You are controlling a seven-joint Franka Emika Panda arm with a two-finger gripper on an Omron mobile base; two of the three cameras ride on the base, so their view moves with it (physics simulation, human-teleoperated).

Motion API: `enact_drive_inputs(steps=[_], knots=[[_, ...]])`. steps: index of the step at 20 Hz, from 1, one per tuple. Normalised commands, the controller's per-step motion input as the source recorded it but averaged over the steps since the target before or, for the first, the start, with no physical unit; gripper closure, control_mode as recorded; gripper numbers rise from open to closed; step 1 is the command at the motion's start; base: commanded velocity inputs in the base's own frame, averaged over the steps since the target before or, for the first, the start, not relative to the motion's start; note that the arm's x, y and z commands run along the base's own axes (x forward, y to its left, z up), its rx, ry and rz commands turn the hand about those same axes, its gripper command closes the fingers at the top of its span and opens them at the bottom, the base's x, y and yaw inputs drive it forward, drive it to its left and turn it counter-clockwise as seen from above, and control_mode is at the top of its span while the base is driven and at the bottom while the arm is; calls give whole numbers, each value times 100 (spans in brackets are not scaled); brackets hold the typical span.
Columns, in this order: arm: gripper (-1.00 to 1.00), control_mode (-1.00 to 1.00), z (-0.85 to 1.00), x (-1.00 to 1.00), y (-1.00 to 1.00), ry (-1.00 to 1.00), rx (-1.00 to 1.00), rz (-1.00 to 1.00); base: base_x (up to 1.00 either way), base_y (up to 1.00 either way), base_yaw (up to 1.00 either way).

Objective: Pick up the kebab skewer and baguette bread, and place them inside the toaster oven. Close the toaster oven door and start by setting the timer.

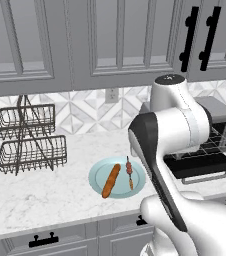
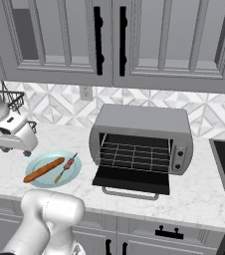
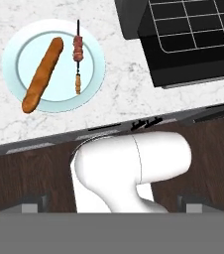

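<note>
Facing right base view, toaster oven (image 2: pixel 140 144) control strip (image 2: pixel 180 155), also visible from left.

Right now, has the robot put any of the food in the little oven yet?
Not yet. The toaster oven door is already down and the rack is bare. The baguette bread and kebab skewer both lie on the blue plate. Nothing is in hand. Left: load both, shut the door, set the timer.

Desk (image 2: pixel 204 194): white veined marble, smooth. Toaster oven (image 2: pixel 142 122): brushed grey metal, matt; wire rack (image 2: pixel 134 154) thin metal. Toaster oven door (image 2: pixel 132 180): dark glossy glass. Plate (image 1: pixel 99 176): pale blue, smooth glaze. Baguette bread (image 1: pixel 111 180): matt orange-brown crust. Baskets (image 1: pixel 30 152): dark wire.
</note>
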Motion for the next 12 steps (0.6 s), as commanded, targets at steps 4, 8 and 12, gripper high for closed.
enact_drive_inputs(steps=[4, 8, 12], knots=[[-100, -100, -4, -4, 19, 0, 2, 0, 0, 0, 0], [-100, -100, 0, 0, 14, 0, 4, -4, 0, 0, 0], [-100, -100, -2, 6, 8, 0, 5, -3, 0, 0, 0]])
